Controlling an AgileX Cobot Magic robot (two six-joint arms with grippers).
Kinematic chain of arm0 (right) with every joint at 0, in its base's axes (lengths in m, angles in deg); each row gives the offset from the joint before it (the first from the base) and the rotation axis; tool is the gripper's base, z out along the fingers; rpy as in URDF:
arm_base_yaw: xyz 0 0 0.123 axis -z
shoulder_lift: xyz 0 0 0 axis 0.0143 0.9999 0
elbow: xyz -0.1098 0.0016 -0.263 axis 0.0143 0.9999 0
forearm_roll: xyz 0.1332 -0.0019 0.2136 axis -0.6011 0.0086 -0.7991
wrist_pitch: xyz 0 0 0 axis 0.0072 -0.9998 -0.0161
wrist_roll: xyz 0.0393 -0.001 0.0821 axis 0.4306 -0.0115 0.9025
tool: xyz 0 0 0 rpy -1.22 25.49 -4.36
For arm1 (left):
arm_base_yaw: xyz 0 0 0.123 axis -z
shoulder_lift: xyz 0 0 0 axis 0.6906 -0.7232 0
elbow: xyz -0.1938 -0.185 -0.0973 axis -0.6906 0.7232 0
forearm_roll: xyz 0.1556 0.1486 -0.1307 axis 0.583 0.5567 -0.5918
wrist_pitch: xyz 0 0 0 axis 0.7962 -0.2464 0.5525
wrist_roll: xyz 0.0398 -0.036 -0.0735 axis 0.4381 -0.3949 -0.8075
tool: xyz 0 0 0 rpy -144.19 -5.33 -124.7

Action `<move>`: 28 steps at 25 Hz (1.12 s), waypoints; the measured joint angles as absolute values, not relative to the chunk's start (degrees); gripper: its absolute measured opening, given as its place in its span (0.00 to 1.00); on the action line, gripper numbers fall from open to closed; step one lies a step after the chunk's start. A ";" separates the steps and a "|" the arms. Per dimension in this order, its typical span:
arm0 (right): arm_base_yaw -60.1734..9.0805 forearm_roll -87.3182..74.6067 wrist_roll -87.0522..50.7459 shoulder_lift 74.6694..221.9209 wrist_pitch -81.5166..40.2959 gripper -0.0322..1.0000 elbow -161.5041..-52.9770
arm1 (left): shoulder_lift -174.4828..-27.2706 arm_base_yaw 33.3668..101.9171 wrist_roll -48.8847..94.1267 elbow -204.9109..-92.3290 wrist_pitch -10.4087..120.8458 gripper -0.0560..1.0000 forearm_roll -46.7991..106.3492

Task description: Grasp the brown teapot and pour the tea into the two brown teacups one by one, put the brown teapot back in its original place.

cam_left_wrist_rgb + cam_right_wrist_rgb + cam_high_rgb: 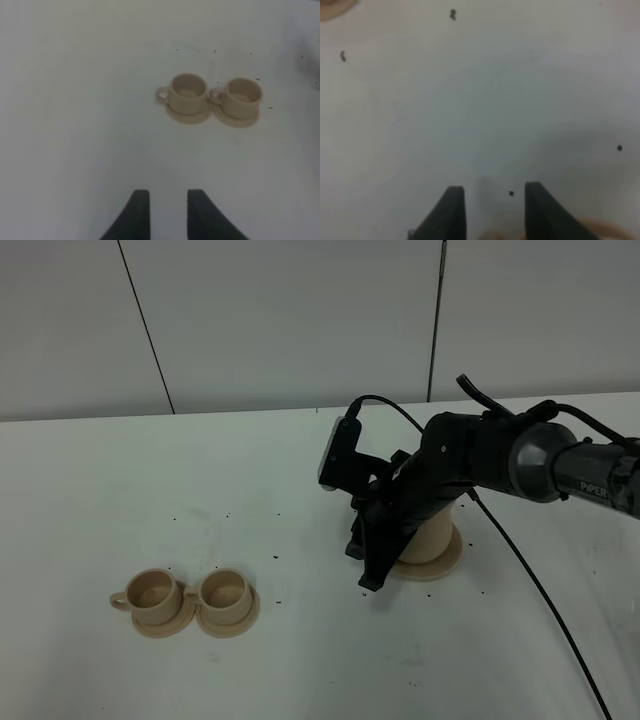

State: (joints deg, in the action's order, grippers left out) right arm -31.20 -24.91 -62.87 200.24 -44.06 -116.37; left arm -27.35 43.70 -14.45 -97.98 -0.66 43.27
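Note:
The brown teapot (432,533) stands on its wide tan disc, the original place (447,562), right of centre and mostly hidden behind my right arm. My right gripper (368,578) points down along the pot's left side, its tips close to the table. In the right wrist view its fingers (451,212) stand half apart, and a tan blur sits between their bases, apparently the pot's handle. The two brown teacups (155,592) (227,592) sit side by side on small saucers at the front left. The left wrist view looks at the cups (188,91) (243,95) from behind the open, empty left gripper (168,215).
Small dark specks (275,558) are scattered over the white table between the cups and the teapot. A black cable (540,590) runs from the right arm toward the front right edge. A grey panelled wall stands behind the table.

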 joint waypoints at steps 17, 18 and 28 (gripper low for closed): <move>-31.47 -23.74 -59.63 199.81 -48.23 0.30 -116.37 | -27.35 43.70 -14.45 -97.98 -0.66 0.29 43.27; -31.47 -23.50 -59.23 199.81 -48.48 0.30 -116.37 | -27.35 43.70 -14.45 -97.98 -0.66 0.29 43.27; -31.47 -19.43 -53.91 199.44 -51.56 0.30 -116.37 | -27.35 43.70 -14.45 -97.98 -0.66 0.29 43.27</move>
State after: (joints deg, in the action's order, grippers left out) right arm -31.47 -19.43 -53.91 199.44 -51.56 -116.37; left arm -27.35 43.70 -14.45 -97.98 -0.66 43.27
